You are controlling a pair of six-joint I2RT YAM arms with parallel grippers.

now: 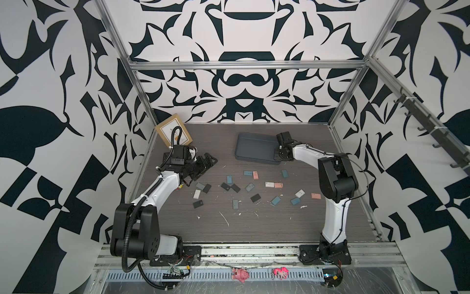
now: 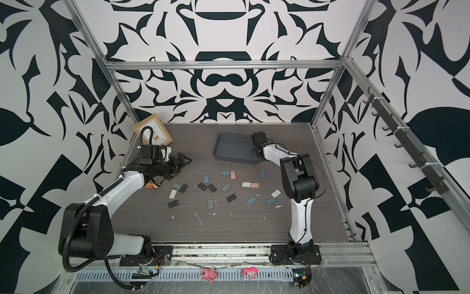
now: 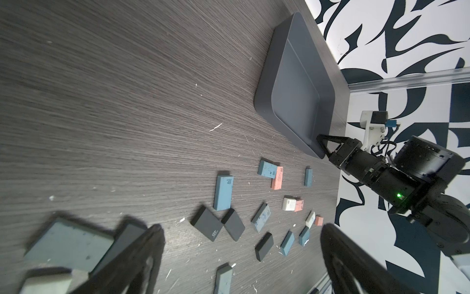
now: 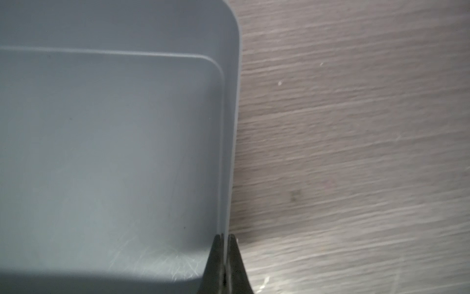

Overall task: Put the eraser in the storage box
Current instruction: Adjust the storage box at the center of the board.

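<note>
the right gripper [image 4: 224, 236] is pinched tight on the thin side wall of the storage box [image 1: 254, 149], one finger inside the rim and one outside. the wrist view shows the wall running straight into the closed jaws. in both top views the box sits at about 1 o'clock from the middle of the table [image 1: 279, 224], and the right arm reaches it from the 3 o'clock side. nothing lies in the box: its floor is bare wherever it shows.

the erasers [image 1: 229, 179] are all out on the table, loose in a band across the middle from about 9 o'clock to 3 o'clock. they are blue, black, grey, white and pink, some touching in pairs, and all are apart from the box. the left gripper [image 1: 212, 161] hangs at about 10 o'clock with its fingers spread wide and nothing between them. a grey eraser [image 3: 68, 244] lies just beside one finger in its wrist view. a tan picture frame [image 1: 173, 132] leans in the far corner at 11 o'clock, clear of the work.

i judge this a preparing step: the right arm has hold of the box, to steady it or shift it, and no eraser has been picked up. the wood grain beside the box looks smeared in the right wrist view, so the box may be sliding, though i can't be sure.

the next move calls for the right gripper to shift the box toward the front and let go, while the left stays where it is. after that an open gripper can drop over one eraser that lies free of its neighbours. its fingers should be lined across the short sides so they close without nudging the pieces around it. from there the eraser has to be carried toward 1 o'clock and over the low rim.
</note>
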